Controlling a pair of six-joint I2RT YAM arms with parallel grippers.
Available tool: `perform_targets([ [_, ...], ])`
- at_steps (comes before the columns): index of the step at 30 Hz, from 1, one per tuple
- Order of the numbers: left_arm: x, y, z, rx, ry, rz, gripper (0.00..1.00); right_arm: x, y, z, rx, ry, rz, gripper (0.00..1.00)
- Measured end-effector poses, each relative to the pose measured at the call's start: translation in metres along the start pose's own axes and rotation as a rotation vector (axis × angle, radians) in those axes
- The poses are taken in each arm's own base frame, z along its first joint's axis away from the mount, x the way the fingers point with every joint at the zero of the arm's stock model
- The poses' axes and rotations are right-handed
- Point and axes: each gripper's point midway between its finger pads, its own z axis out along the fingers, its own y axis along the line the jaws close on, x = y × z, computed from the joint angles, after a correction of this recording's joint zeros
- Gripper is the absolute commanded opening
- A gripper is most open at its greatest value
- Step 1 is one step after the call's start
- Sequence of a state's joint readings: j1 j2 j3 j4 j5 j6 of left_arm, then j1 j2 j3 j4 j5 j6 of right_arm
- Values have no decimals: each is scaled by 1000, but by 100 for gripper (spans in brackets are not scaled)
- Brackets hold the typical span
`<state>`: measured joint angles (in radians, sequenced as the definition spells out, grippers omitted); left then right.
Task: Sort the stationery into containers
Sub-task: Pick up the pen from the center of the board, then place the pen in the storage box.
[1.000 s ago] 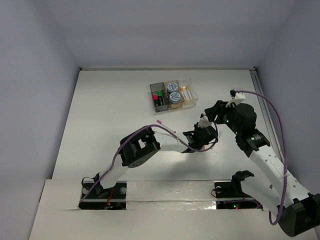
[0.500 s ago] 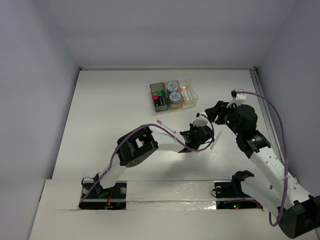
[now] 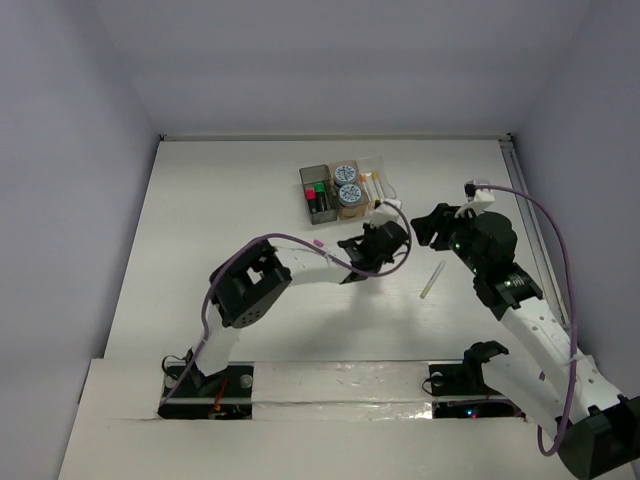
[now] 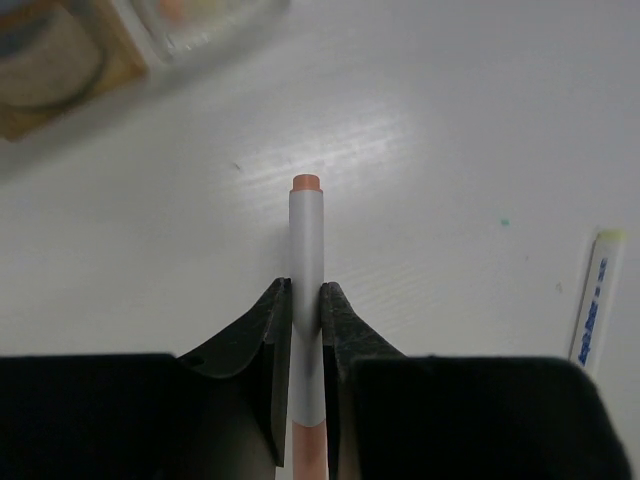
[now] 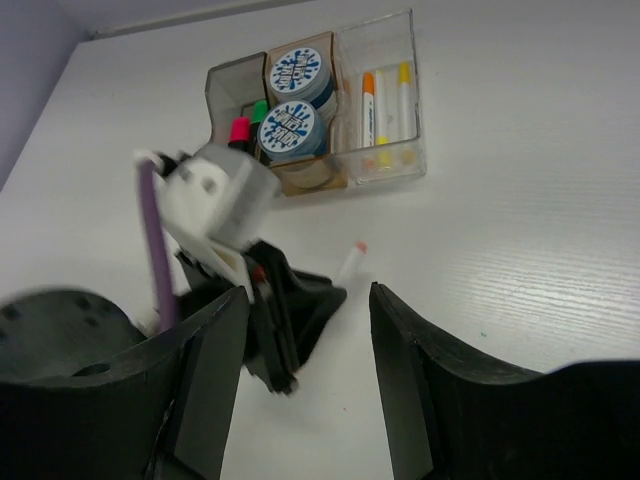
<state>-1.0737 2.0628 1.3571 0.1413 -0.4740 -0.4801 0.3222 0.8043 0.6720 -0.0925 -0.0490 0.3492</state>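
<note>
Left wrist shows the left end effector [image 4: 305, 288] newly clamped on an orange-tipped pen [image 4: 307, 230], lifted toward the containers [image 3: 313, 174]; the right end effector [image 3: 424, 226] stands apart, empty.

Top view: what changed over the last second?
The left gripper closed on a white pen with an orange tip and carried it away from the bases and leftward, towards the bins. Unchanged: the right gripper, open and in place; the loose yellow-capped pen; the bins' contents.
</note>
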Motion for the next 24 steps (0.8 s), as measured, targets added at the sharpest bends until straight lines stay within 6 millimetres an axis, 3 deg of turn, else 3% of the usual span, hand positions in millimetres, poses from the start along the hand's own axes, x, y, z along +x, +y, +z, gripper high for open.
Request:
perform_targets([
  [5, -76, 28, -3, 7, -101, -119, 0, 0, 0, 0, -1, -2, 7, 57],
  [13, -199, 78, 17, -9, -287, -284, 0, -2, 2, 1, -10, -8, 13, 57],
  [18, -228, 88, 42, -21, -330, -324, 0, 1, 4, 3, -20, -1, 14, 57],
  [24, -222, 83, 83, -17, -303, -338, 0, 7, 5, 6, -35, 16, 19, 57],
])
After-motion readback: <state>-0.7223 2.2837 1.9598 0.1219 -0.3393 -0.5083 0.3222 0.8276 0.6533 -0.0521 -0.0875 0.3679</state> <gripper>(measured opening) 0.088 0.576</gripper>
